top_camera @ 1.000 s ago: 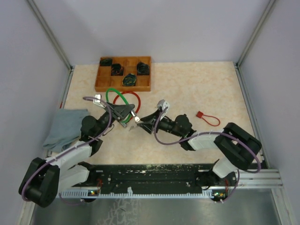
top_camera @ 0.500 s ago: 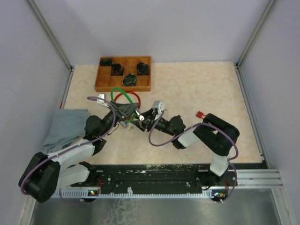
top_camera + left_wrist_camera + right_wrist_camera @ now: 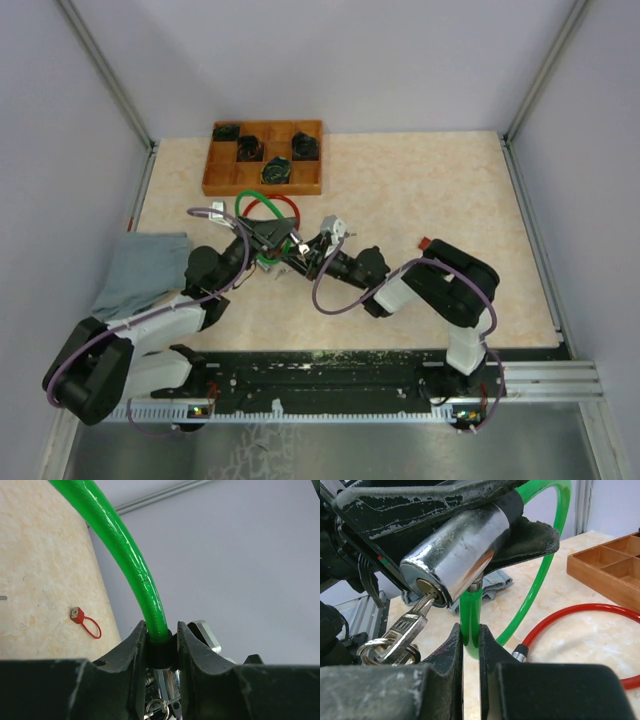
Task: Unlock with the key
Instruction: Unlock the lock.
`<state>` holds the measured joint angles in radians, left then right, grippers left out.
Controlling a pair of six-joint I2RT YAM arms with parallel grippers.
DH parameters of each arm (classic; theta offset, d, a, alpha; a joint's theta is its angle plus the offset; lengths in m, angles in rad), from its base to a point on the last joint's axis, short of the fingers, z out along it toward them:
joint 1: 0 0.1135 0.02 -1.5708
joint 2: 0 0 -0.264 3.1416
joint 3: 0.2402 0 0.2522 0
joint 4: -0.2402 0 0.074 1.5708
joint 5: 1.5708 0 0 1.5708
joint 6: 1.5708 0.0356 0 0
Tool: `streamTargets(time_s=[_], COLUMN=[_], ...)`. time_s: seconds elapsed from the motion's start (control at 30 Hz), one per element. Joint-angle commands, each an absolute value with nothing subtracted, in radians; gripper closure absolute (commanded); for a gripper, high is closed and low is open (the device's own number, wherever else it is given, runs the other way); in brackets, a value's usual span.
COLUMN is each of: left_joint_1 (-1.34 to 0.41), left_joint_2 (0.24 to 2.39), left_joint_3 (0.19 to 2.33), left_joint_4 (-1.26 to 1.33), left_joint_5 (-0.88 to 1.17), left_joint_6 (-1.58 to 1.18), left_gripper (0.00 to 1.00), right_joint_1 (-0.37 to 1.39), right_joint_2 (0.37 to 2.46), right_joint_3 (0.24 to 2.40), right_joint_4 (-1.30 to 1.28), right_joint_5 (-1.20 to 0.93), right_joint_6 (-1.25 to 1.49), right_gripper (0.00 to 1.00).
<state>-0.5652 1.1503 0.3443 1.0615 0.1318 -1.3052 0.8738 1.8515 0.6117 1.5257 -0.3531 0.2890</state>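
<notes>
Over mid worktop (image 3: 430, 190): L tool (image 3: 161, 631) clamped on chrome cylindrical lock (image 3: 455, 555), silver key (image 3: 417, 616) in keyhole; R tool (image 3: 470, 631) pinched shut on green plastic-coated cable (image 3: 470, 607).

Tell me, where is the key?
In the right wrist view, lower left, the key sits in the keyhole of the chrome lock, its ring hanging below, just left of the green cable.

High rear view down onto table (image 3: 420, 190) — both wrist views tight on green cable (image 3: 125, 550)
</notes>
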Motion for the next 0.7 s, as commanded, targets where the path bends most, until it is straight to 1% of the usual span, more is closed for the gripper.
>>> streamTargets(time_s=[0.0,0.33,0.5,0.67], left_joint_1=[-0.575,-0.575,-0.575,-0.574], left_joint_2=[1.128,1.081,1.07,1.045], left_joint_3=[0.377,0.357,0.343,0.319], left_joint_4=[1.239,1.32,1.331,1.403], left_joint_5=[0.111,0.001,-0.036,-0.094], left_joint_6=[-1.319,-1.271,-1.265,-1.259], left_gripper=[1.0,1.0,1.0,1.0], right_joint_1=[0.903,0.919,0.919,0.919], right_joint_2=[1.915,1.962,1.973,2.015], right_joint_3=[0.597,0.512,0.509,0.51], right_joint_4=[1.727,1.727,1.727,1.724], right_joint_5=[-0.324,-0.325,-0.327,-0.314], right_joint_6=[0.275,0.301,0.309,0.332], right_gripper=[1.0,1.0,1.0,1.0])
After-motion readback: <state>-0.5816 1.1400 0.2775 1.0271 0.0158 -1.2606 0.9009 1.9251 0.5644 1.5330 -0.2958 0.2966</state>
